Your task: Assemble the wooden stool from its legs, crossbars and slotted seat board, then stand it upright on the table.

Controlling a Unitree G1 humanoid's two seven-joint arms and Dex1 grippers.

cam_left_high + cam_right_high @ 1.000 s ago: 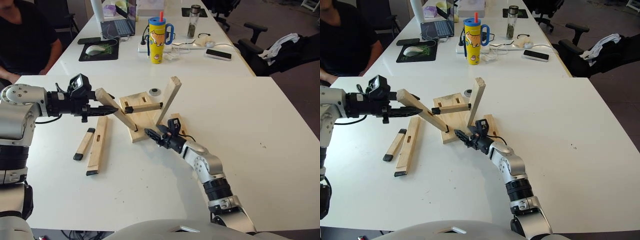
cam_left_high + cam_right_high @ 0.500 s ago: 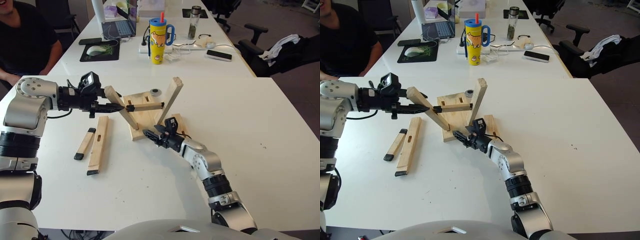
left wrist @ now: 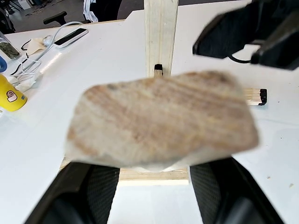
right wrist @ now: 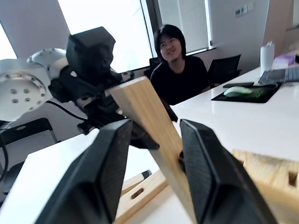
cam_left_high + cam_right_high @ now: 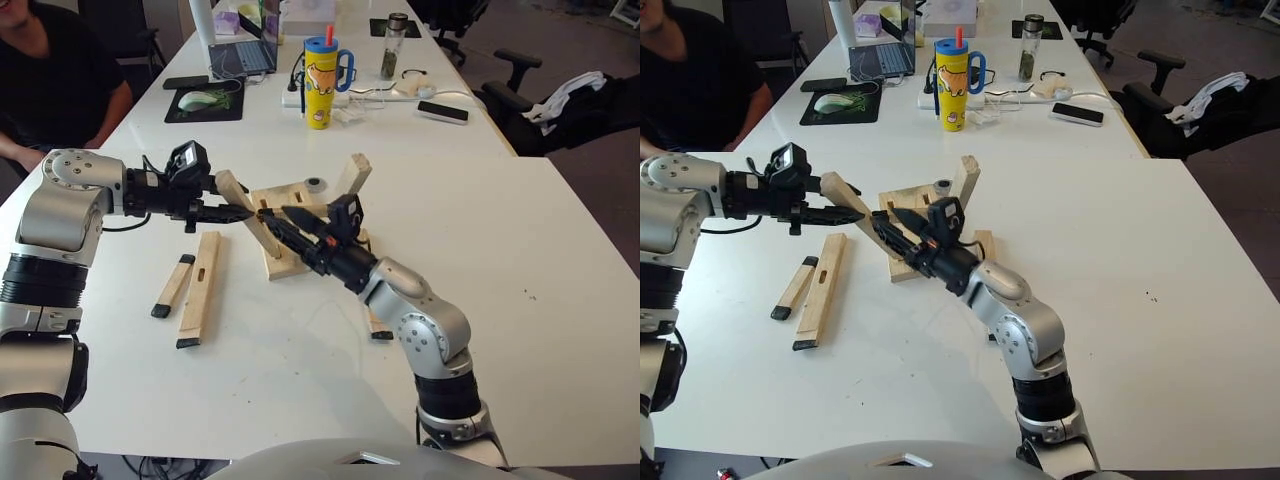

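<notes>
Two loose wooden pieces were seen lying nearest on the white table (image 5: 560,260), on the robot's left: a long slotted leg (image 5: 197,288) and, just beside it, a short crossbar (image 5: 171,286), roughly parallel to it. Farther in, the right gripper (image 5: 282,220) was held above the seat board (image 5: 283,266), its fingers (image 4: 105,163) spread apart with a tilted leg (image 5: 238,192) just beyond their tips; whether either finger touched the wood could not be told. The lower end of that leg was set against the seat board, which lay flat on the table. Its upper end was clamped between the fingers (image 3: 93,196) of the left gripper (image 5: 235,211). At the board's right side a second leg (image 5: 355,172) was seen leaning upward. Well behind, a yellow cup (image 5: 320,85) was stood upright.
</notes>
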